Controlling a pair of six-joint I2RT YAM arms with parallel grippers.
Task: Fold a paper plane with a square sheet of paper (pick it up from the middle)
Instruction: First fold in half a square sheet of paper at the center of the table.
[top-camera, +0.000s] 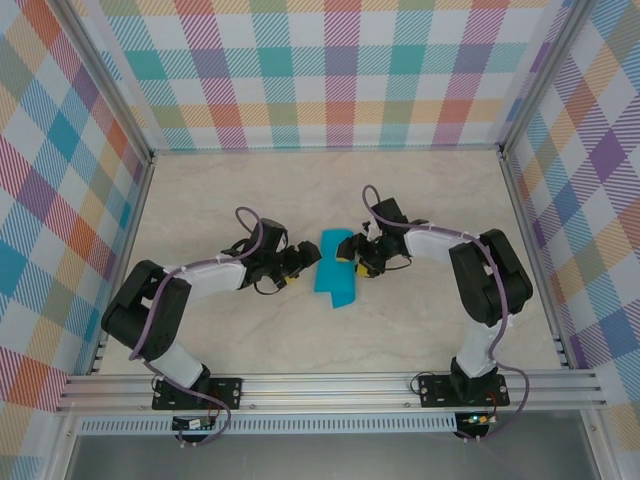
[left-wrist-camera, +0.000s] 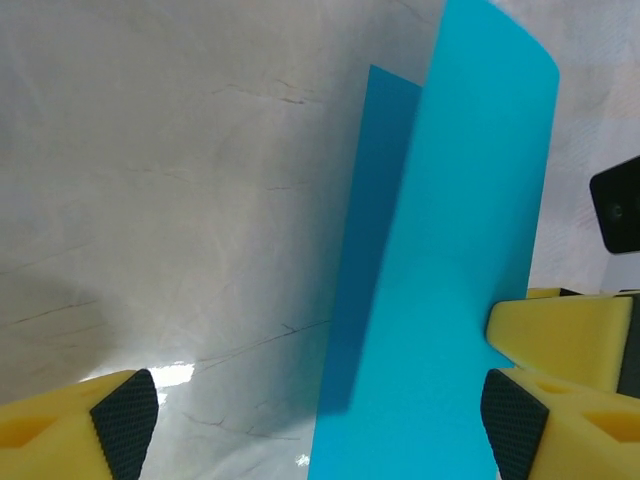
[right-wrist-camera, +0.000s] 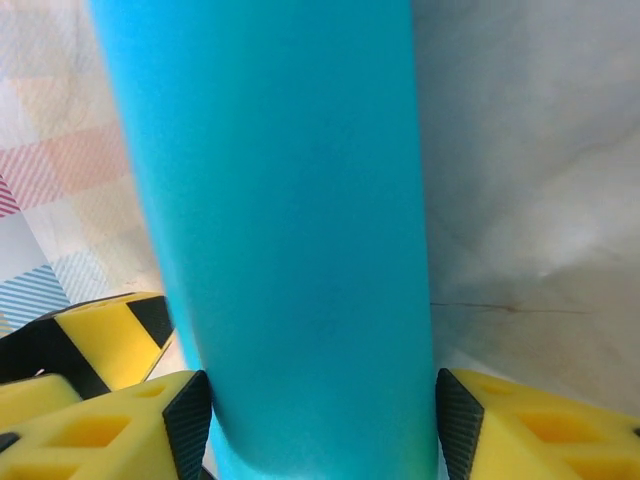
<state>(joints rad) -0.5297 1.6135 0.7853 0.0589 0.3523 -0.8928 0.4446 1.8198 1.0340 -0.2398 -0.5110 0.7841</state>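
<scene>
One lengthwise fold looks begun, nothing pointed yet.
Mid-table, the square sheet of paper (top-camera: 332, 280) stands half-raised over itself. The right gripper (top-camera: 357, 258), at its 3 o'clock, has it between its part-open fingers, and the left gripper (top-camera: 298, 263), at 9 o'clock, gapes wide. Nose and wing folds remain, I judge.

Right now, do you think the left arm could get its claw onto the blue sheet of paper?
Probably yes. The left claw is open, with the square sheet of paper rising between its fingers, and nothing blocks it; the right claw sits on the sheet's other side.
</scene>
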